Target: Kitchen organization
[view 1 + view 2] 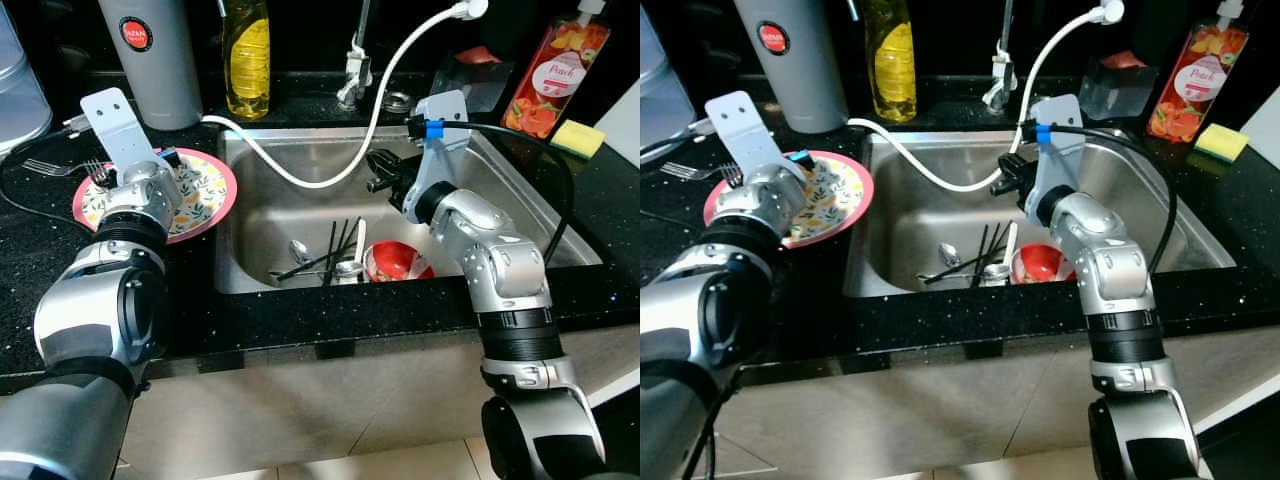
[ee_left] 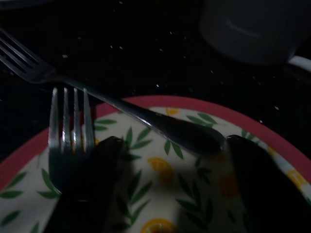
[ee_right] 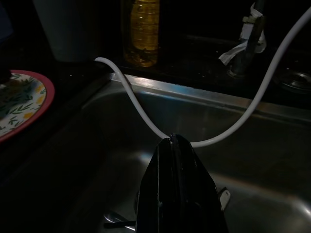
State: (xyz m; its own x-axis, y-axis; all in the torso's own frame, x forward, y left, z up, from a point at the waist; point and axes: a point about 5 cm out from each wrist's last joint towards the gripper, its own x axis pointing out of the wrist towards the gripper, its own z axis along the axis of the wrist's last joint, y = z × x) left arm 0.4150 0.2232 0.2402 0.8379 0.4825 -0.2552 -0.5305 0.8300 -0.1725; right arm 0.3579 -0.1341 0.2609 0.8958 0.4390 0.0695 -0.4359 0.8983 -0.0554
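Black speckled stone forms the table, with one steel sink sunk into its middle. Along the back edge, from ten o'clock round to two o'clock, stand one grey canister, one yellow soap bottle, one tap and one red peach-labelled bottle, with one yellow sponge just beside that bottle. One white hose loops from the table near the canister down into the sink and up again toward twelve o'clock.

At nine o'clock lies one plate, pink-rimmed with a leaf and lemon pattern. Two forks show in the left wrist view: one has its tines over the plate's rim, and the second crosses behind it, its handle end resting on the plate and its tines out over the dark table. The left claw hangs over the plate with its two fingers spread apart, one on each side of that handle end, gripping nothing.

Down in the sink, toward six o'clock, lie one red bowl, a loose bunch of black chopsticks, which I cannot count surely, and at least one spoon.

The right claw hovers over the middle of the sink, just by the low bend of the hose, its two fingers pressed together with nothing between them.
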